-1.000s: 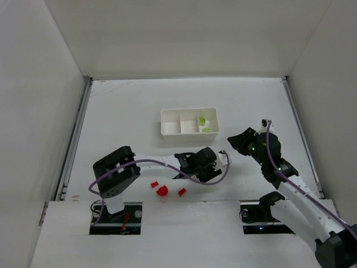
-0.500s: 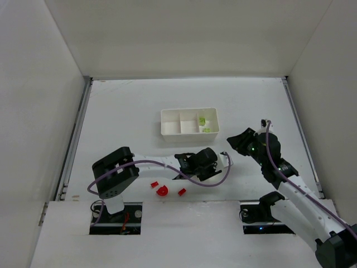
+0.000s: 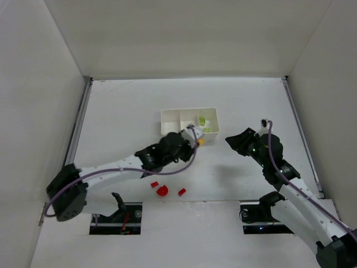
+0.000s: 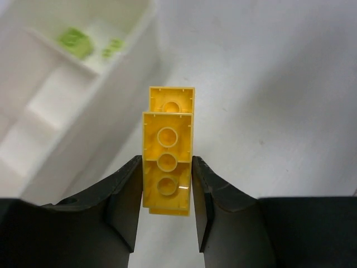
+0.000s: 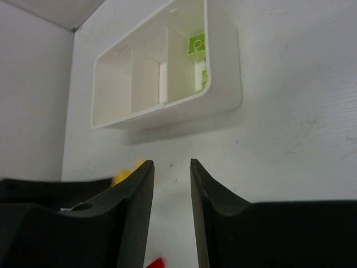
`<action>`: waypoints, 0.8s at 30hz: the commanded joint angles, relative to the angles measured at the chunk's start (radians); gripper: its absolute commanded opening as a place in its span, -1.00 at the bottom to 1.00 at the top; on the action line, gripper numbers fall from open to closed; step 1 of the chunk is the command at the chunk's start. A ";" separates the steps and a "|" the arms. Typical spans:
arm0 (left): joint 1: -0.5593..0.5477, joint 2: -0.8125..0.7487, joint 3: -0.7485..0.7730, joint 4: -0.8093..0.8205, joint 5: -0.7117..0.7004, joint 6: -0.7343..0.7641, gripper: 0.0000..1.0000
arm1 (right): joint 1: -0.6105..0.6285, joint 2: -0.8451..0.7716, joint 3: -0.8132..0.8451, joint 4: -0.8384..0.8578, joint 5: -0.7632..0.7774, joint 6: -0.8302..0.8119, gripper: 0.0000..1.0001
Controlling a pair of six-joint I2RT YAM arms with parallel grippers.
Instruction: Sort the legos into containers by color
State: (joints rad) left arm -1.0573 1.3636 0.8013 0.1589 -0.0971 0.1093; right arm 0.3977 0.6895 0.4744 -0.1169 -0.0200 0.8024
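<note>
While the right hand [image 3: 230, 140] waits well apart at three o'clock, the overhead view shows the left hand [image 3: 193, 137] at the tray's [image 3: 167, 133] near wall, carrying a yellow brick [image 3: 199, 141]. Green pieces [image 3: 203, 120] sit in the three o'clock compartment. Red bits [image 3: 162, 191] lie on the table [image 3: 122, 111] at six o'clock.

Left wrist view: both fingers [image 4: 125, 195] are clamped on the brick's long sides, with the tray at ten o'clock.

Right wrist view: fingers [image 5: 136, 190] stand apart, gripping nothing.

Risk: the brick appears short of the rim, though height is hard to judge. Released here, it could drop outside or land among the green.
</note>
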 commanded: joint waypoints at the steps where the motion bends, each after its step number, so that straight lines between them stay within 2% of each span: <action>1: 0.134 -0.226 -0.106 0.178 -0.026 -0.201 -0.71 | 0.017 -0.033 0.015 0.094 -0.096 0.015 -0.20; 6: 0.308 -0.438 -0.244 0.270 0.135 -0.512 -0.70 | 0.034 -0.044 0.020 0.219 -0.266 0.056 0.04; 8: 0.340 -0.497 -0.298 0.321 0.221 -0.607 -0.70 | 0.062 -0.016 0.035 0.265 -0.346 0.084 0.13; 11: 0.348 -0.564 -0.385 0.427 0.275 -0.738 -0.70 | 0.132 -0.022 0.040 0.307 -0.345 0.109 0.29; 15: 0.359 -0.598 -0.485 0.615 0.284 -0.963 -0.69 | 0.262 -0.025 0.035 0.385 -0.298 0.095 0.47; 19: 0.374 -0.578 -0.528 0.766 0.278 -1.166 -0.69 | 0.359 0.059 0.072 0.431 -0.317 0.046 0.60; 24: 0.382 -0.575 -0.550 0.847 0.257 -1.287 -0.69 | 0.414 0.126 0.075 0.470 -0.311 0.015 0.74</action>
State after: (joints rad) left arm -0.6834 0.7967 0.2600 0.8299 0.1543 -1.0286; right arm 0.7937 0.8005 0.5102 0.2527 -0.3252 0.8543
